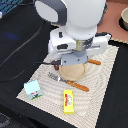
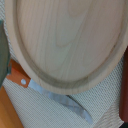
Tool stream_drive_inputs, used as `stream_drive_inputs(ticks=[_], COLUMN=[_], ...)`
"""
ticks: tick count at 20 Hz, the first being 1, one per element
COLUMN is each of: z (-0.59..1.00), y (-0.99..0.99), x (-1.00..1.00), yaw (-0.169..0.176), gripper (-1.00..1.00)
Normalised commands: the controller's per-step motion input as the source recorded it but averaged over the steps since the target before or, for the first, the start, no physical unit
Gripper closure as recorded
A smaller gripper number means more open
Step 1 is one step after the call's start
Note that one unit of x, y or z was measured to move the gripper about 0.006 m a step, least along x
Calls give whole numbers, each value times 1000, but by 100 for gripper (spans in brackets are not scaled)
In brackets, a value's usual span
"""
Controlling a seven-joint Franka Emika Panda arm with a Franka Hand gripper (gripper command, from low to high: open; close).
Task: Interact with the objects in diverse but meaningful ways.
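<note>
Nothing's really been handled yet: the gripper (image 1: 71, 61) is hung right over the wooden plate (image 1: 73, 71), jaw state can't be told, yellow box (image 1: 68, 101) and carton (image 1: 33, 89) untouched.

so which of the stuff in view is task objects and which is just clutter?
Task objects:
yellow box
white carton with green-blue sides

Just lying about:
round wooden board
orange-handled knife
bowl at the exterior view's right edge
placemat

Gripper is hidden behind the arm; cannot tell its state.
</note>
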Motion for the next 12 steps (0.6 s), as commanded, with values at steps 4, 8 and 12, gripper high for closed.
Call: stream_drive_inputs(ticks=[4, 8, 12], z=[-159, -164, -169], y=[66, 39, 44], x=[-432, -468, -479], yaw=[1, 0, 0], gripper=[-100, -100, -100])
